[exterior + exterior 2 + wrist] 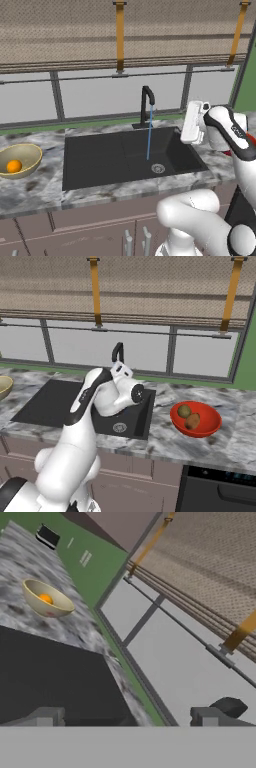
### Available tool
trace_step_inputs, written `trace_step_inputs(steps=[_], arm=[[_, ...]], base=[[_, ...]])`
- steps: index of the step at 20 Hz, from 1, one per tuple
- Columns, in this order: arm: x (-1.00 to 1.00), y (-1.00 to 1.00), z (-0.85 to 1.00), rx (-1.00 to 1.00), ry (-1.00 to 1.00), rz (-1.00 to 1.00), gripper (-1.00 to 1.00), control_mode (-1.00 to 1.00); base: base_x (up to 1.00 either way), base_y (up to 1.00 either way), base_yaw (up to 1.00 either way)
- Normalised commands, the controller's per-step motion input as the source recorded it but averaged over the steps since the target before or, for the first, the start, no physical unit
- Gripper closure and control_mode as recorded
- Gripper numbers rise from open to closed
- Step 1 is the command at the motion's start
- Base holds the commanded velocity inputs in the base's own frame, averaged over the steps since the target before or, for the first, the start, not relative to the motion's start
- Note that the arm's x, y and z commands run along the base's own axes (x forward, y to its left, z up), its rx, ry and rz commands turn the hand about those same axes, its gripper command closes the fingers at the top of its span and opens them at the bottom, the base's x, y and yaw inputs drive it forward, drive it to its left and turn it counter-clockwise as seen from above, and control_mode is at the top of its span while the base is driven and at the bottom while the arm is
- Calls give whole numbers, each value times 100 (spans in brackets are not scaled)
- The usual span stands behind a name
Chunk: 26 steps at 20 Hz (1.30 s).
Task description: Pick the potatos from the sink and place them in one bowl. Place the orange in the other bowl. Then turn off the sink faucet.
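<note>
The gripper (127, 717) is hanging over the sink's (100, 160) right side, jaws spread wide and holding nothing. Potatoes (189, 417) are sitting in the red bowl (212, 428), the orange (14, 166) in the tan bowl (31, 152). Beyond the fingers, up and left, the black faucet (146, 102) is running water.

Two potatoes in the red bowl, arm over the sink

The red bowl (210, 426) sits on the grey marbled table (165, 441) to the right of the black sink (45, 401), holding an olive-brown potato (184, 410) and a reddish-brown potato (192, 421) side by side. The white arm bends over the sink, its hand just below the black faucet (117, 351). A tan-yellow bowl (4, 386) shows at the left edge.
</note>
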Motion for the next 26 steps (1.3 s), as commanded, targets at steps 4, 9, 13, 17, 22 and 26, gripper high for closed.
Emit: trace_step_inputs(steps=[4, 9, 13, 17, 22, 26], arm=[[0, -44, 0, 0, 0, 0, -100, -100], [0, -9, 6, 0, 0, -9, -100, -100], [0, 0, 12, 0, 3, -11, -100, -100], [0, 0, 3, 0, 6, -11, -100, -100], [0, -2, 0, 0, 8, -12, -100, -100], [2, -13, 0, 0, 6, -3, -100, -100]], base=[[0, 0, 0], [0, 0, 0], [0, 0, 0], [0, 0, 0], [0, 0, 0], [0, 0, 0]])
